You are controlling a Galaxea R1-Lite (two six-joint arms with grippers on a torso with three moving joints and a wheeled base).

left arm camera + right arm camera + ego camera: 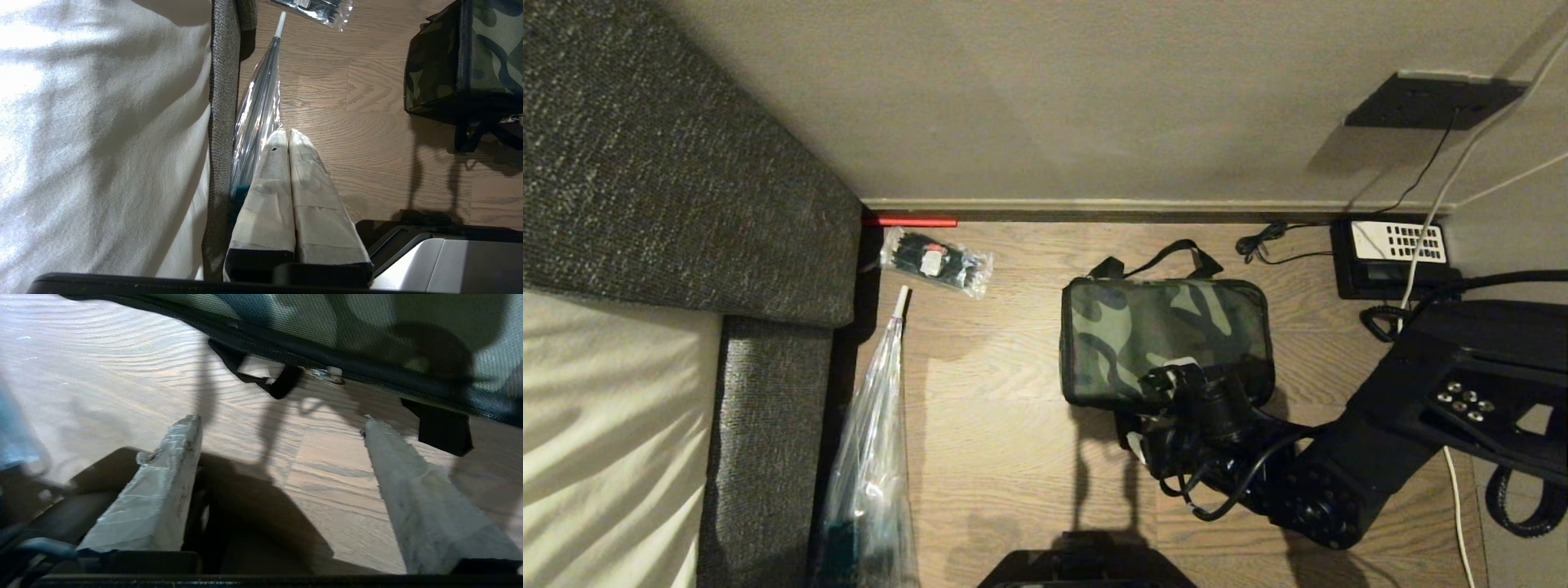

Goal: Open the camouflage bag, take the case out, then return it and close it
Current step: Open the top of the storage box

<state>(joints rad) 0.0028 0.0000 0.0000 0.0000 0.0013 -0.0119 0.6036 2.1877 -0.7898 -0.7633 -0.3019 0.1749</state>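
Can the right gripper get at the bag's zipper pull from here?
Probably yes: the right gripper is open just short of the bag, and only bare floor lies before the zipper pull.

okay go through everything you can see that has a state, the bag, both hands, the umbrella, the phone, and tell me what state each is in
camouflage bag: lid closed, upright on the floor.
right hand: open, empty, at the bag's near edge.
left hand: shut, empty, parked above the floor by the sofa.
clear umbrella: folded, lying on the floor beside the sofa.
desk telephone: on the floor by the wall, cord plugged in.
case: not visible.
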